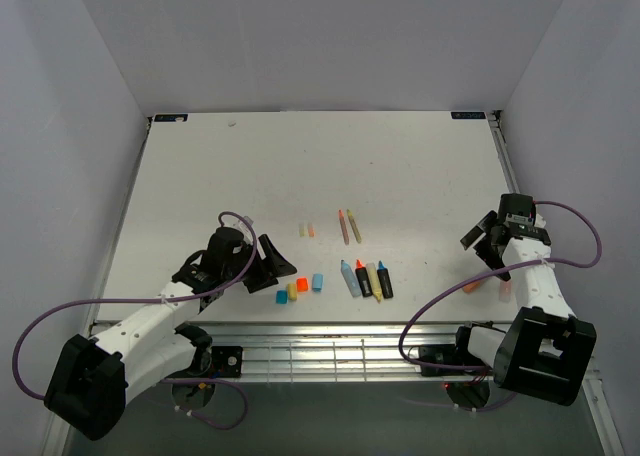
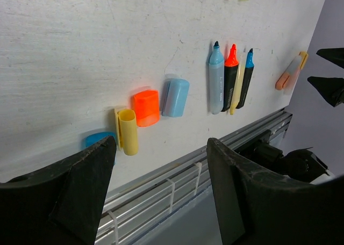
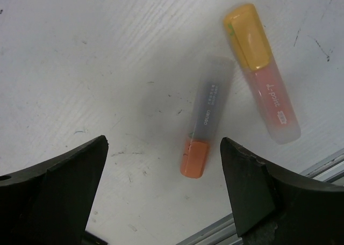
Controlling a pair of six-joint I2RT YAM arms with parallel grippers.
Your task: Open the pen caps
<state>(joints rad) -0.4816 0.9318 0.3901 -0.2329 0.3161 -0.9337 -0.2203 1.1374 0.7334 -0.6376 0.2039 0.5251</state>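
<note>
light: bright, even, overhead | shadows: soft, short | focus: jaws blurred in wrist views

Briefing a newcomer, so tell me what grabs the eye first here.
Four loose caps, blue, yellow, orange and pale blue, lie in a row off the open left hand, beside four uncapped markers. Below the open right hand lie two capped markers, one orange-capped, one yellow-capped, near the table's front edge.

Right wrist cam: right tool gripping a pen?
No: the right tool is open; the orange-capped pen and yellow-capped pen lie on the table.
</note>
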